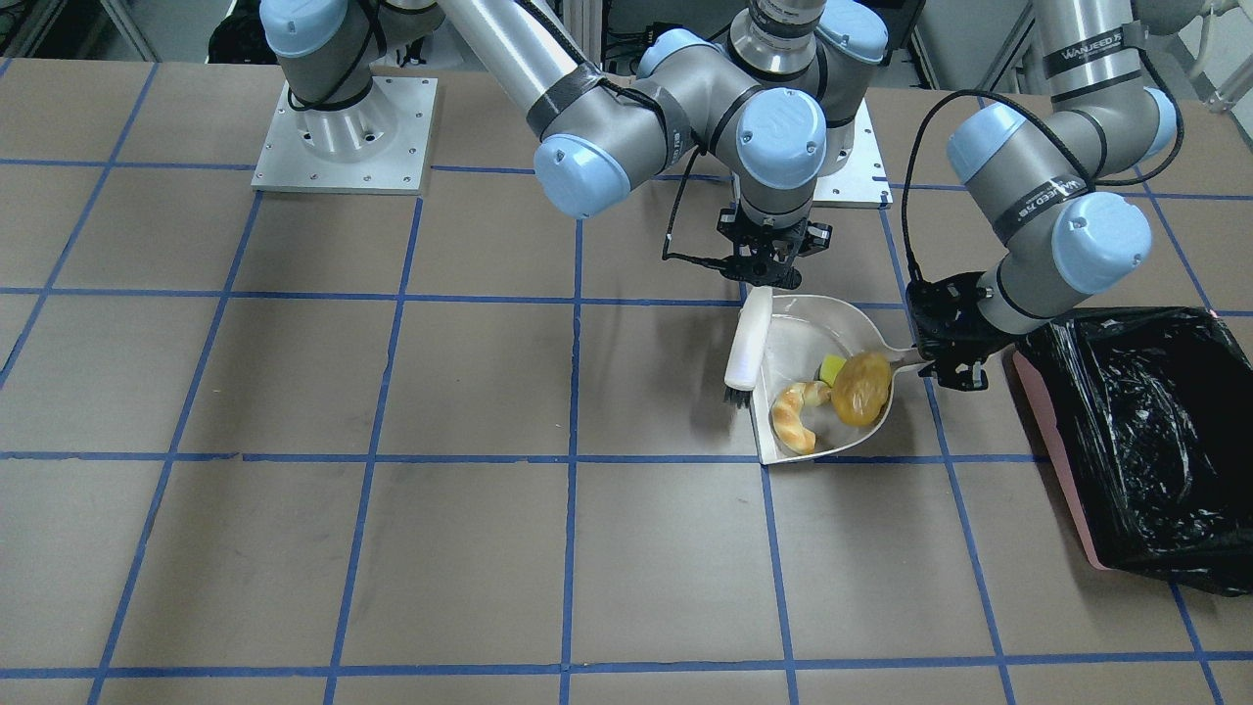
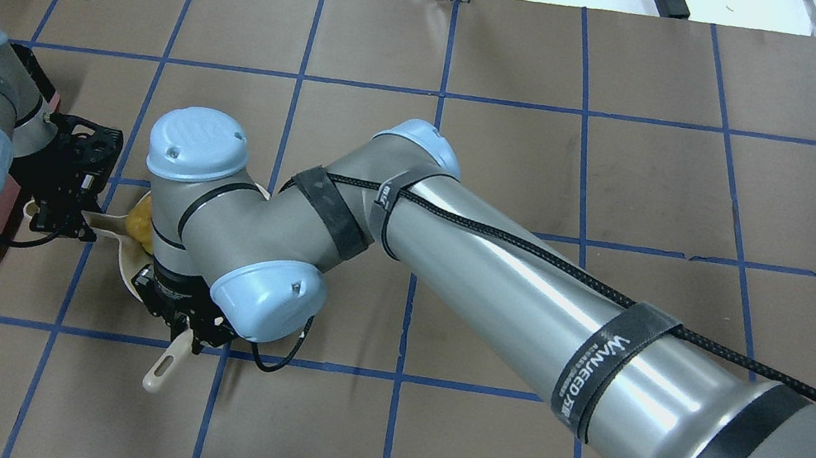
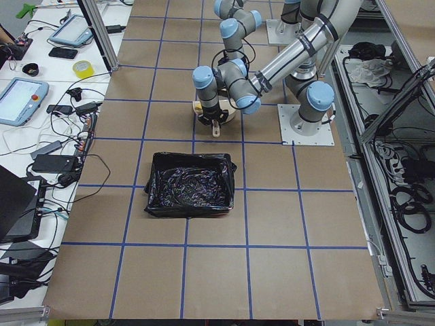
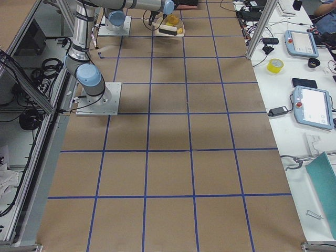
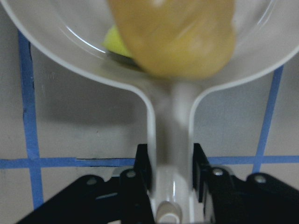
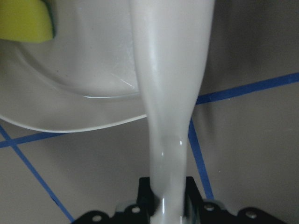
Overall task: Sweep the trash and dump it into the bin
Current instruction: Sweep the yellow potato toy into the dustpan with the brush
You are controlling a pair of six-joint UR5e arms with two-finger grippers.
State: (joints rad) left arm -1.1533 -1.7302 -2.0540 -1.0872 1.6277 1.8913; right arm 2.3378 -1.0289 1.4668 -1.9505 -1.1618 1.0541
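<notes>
The cream-white dustpan sits on the table and holds the golden-brown lump, the yellow-green sponge wedge and the tan twisted bread piece. My left gripper is shut on the dustpan's handle, with the lump just ahead of it. My right gripper is shut on the white brush, whose black bristles rest at the pan's open edge. The brush handle fills the right wrist view. The pink bin with its black bag stands just beyond the left gripper.
The brown table has a blue tape grid. Both arm bases stand at its far edge in the front-facing view. The bin is open-topped. The right arm's forearm reaches across the table's middle and hides most of the dustpan from overhead.
</notes>
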